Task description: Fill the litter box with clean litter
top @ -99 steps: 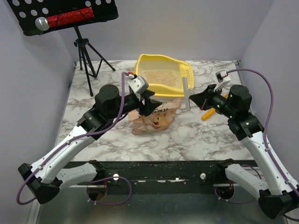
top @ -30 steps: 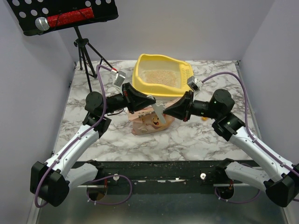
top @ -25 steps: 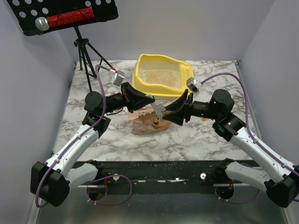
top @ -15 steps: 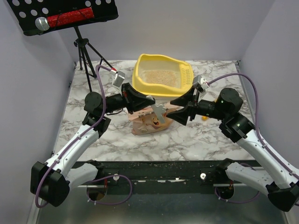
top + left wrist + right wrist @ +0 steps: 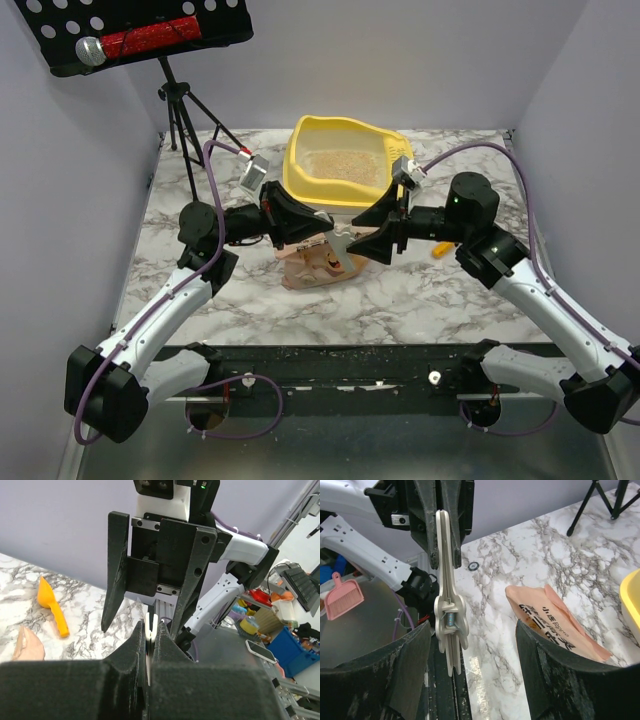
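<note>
Litter box (image 5: 335,122) stands at the far centre of the desk (image 5: 450,300) and holds some litter (image 5: 340,162); judged part-filled. Bag (image 5: 315,268) lies flat just in front, not pouring. Left fingers (image 5: 134,642) are clamped on a white clip (image 5: 447,605). Right fingers (image 5: 540,670) are apart, flanking it. Further pouring appears outstanding.

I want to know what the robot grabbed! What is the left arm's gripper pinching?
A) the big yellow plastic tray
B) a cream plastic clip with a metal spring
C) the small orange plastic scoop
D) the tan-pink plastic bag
B: the left gripper is shut on the cream plastic spring clip, while the small orange plastic scoop lies apart from it, untouched.
</note>
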You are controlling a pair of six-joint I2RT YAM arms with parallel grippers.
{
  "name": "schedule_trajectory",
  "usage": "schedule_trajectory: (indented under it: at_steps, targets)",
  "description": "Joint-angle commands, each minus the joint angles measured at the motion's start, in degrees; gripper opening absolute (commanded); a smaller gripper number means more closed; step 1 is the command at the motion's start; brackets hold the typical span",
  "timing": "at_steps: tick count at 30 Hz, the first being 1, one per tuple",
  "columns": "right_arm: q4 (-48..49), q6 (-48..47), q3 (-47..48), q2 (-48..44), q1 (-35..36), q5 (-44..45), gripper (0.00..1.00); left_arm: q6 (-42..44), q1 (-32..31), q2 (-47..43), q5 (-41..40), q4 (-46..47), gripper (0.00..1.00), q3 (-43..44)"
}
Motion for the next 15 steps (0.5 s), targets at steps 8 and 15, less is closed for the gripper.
schedule_trajectory:
  at_steps: [8,15]
  targets:
    - [3.56,1.92,0.97,2.09,0.28,-7.52,0.72,-1.66,-0.59,-0.02,2.54,4.50,0.00,-0.76]
    - [5.40,2.45,0.27,2.00,0.55,-7.69,0.69,-1.57,-0.68,0.24,2.80,4.50,0.01,-0.84]
